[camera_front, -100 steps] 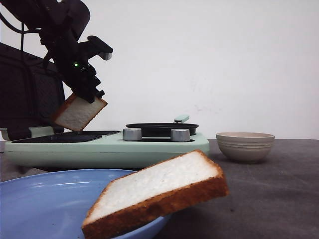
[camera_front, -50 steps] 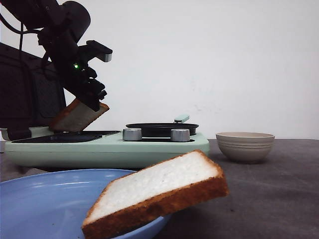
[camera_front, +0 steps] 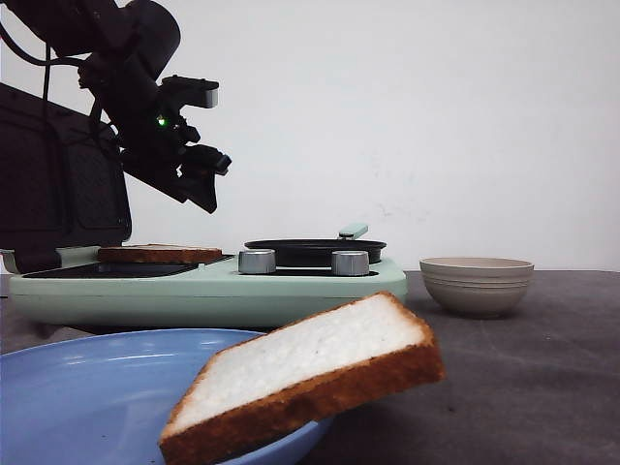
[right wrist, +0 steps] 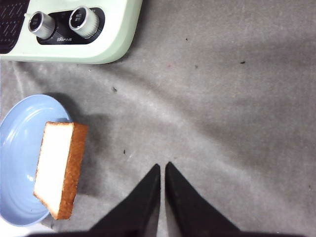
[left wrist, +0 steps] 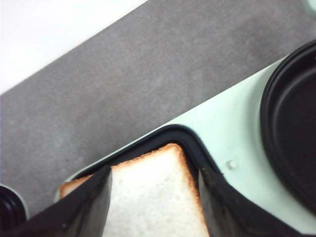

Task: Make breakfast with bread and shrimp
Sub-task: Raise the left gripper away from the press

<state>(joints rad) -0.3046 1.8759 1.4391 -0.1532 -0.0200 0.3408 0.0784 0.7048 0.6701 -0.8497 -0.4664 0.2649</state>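
Note:
One slice of bread lies flat on the dark griddle plate at the left of the mint-green cooker. My left gripper hangs open a little above it. In the left wrist view that bread shows between the spread fingers of the left gripper, not touched by them. A second bread slice leans tilted on the rim of the blue plate. In the right wrist view my right gripper is shut and empty over bare grey cloth, to one side of that bread. The shrimp is out of view.
A black round pan sits on the cooker's right half, behind two silver knobs. A beige bowl stands on the table to the right of the cooker. The cooker's dark open lid rises at the back left.
The left gripper lowered the bread onto the griddle, opened and let it go. The slice now lies flat and the gripper has lifted slightly. The right arm has not moved.

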